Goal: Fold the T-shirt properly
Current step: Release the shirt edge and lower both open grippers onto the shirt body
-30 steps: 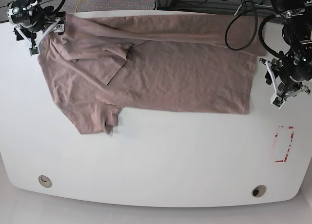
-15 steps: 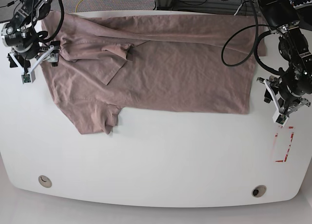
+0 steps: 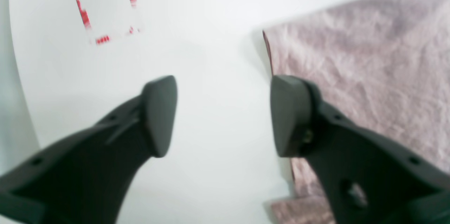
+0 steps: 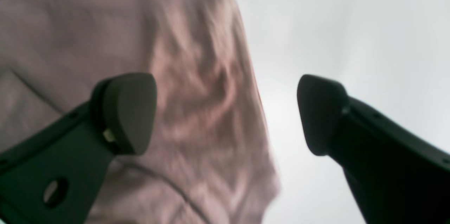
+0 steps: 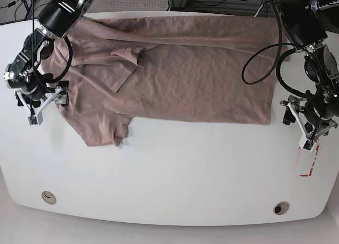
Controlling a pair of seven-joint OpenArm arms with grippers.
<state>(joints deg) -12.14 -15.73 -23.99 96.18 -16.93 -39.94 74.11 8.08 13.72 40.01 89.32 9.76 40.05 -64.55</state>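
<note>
The mauve-tan T-shirt (image 5: pixel 180 74) lies flat across the far half of the white table (image 5: pixel 175 175). Its far long side is folded over, and one sleeve (image 5: pixel 106 130) sticks out toward the front left. My right gripper (image 5: pixel 47 107) hangs open at the shirt's left edge. In the right wrist view that gripper (image 4: pixel 226 115) straddles the cloth's edge (image 4: pixel 197 76), one finger over fabric and one over bare table. My left gripper (image 5: pixel 297 130) is open just off the shirt's front right corner. In the left wrist view that gripper (image 3: pixel 223 115) is over bare table, its right finger beside the hem (image 3: pixel 369 62).
A red-dashed rectangle mark (image 5: pixel 309 159) is on the table at the right, also in the left wrist view (image 3: pixel 102 6). Two round holes (image 5: pixel 48 197) (image 5: pixel 281 208) sit near the front edge. Black cables (image 5: pixel 259 37) loop over the shirt's far right corner.
Both arms have moved from the far corners toward the front along the shirt's side edges. The left gripper's jaws have opened wider. The shirt has not moved.
</note>
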